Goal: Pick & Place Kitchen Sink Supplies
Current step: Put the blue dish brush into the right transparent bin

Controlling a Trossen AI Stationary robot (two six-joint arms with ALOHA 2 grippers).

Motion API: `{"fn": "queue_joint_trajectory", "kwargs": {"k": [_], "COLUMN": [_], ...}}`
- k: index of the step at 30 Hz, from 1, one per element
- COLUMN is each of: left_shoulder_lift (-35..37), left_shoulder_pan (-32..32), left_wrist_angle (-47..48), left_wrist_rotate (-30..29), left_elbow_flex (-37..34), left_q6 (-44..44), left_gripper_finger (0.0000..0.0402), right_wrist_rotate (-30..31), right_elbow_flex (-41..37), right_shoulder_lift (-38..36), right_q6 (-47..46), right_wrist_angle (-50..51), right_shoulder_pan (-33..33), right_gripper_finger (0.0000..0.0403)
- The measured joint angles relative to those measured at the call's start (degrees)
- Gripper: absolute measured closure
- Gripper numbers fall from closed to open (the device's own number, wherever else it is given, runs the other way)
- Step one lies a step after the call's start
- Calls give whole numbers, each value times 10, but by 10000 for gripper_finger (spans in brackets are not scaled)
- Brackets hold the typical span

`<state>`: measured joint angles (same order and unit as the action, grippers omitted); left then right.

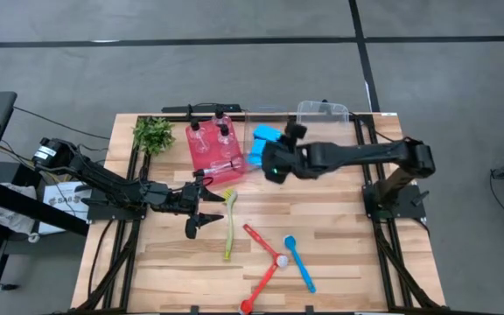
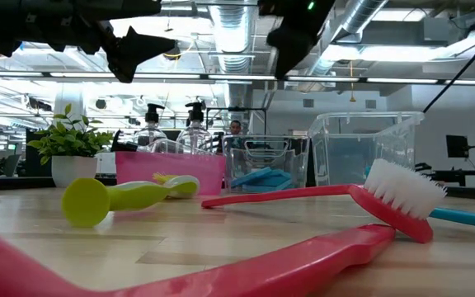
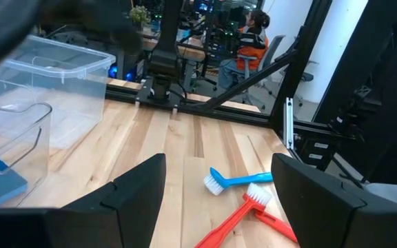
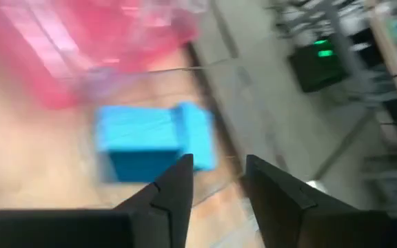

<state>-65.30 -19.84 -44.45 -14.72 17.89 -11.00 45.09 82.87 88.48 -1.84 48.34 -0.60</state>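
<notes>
Already we see part of the sorting done. Taking the red translucent plastic bin (image 1: 213,147) as our landmark: inside it stand three small clear bottles with black pump tops (image 1: 225,133), so those look placed. Just beside it, on the side away from the leafy green plant (image 1: 153,133), sits a small clear plastic bin (image 1: 266,140) holding blue rectangular sponges (image 4: 154,140); we count at least two, though the arm covers part of them. A larger clear plastic bin (image 1: 324,112) stands next along that row, apparently empty.

Our right gripper (image 1: 274,168) hangs above the sponges, its fingers a little apart with nothing between them, which we judge to be a sponge just dropped in. Our left gripper (image 1: 201,213) hovers in front of the red bin, fingers spread wide and empty.

What remains, we judge, is the brushes, all lying on the wooden table (image 1: 348,262) in front of the red bin: one yellow-green long-handled brush (image 1: 229,223) nearest it, two red long-handled brushes (image 1: 261,245) crossing farther out, and one blue long-handled brush (image 1: 299,262) beyond them. That makes four brushes unsorted.
</notes>
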Motion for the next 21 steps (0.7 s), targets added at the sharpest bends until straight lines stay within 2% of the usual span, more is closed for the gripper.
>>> {"fn": "queue_joint_trajectory", "kwargs": {"k": [6, 13, 17, 21], "left_shoulder_lift": [0, 0, 0, 0], "left_shoulder_pan": [0, 0, 0, 0], "left_wrist_angle": [3, 3, 3, 3], "left_wrist_rotate": [0, 0, -4, -5], "left_elbow_flex": [0, 0, 0, 0], "left_q6": [0, -13, -6, -24], "left_gripper_finger": [135, 135, 135, 135], "right_wrist_rotate": [-60, -64, -92, -122], "right_elbow_flex": [0, 0, 0, 0], "right_shoulder_lift": [-17, 16, 47, 78], "right_q6": [-124, -279, -349, -402], "right_wrist_angle": [88, 186, 192, 185], "right_shoulder_pan": [103, 215, 261, 298], "right_gripper_finger": [299, 297, 281, 244]}}
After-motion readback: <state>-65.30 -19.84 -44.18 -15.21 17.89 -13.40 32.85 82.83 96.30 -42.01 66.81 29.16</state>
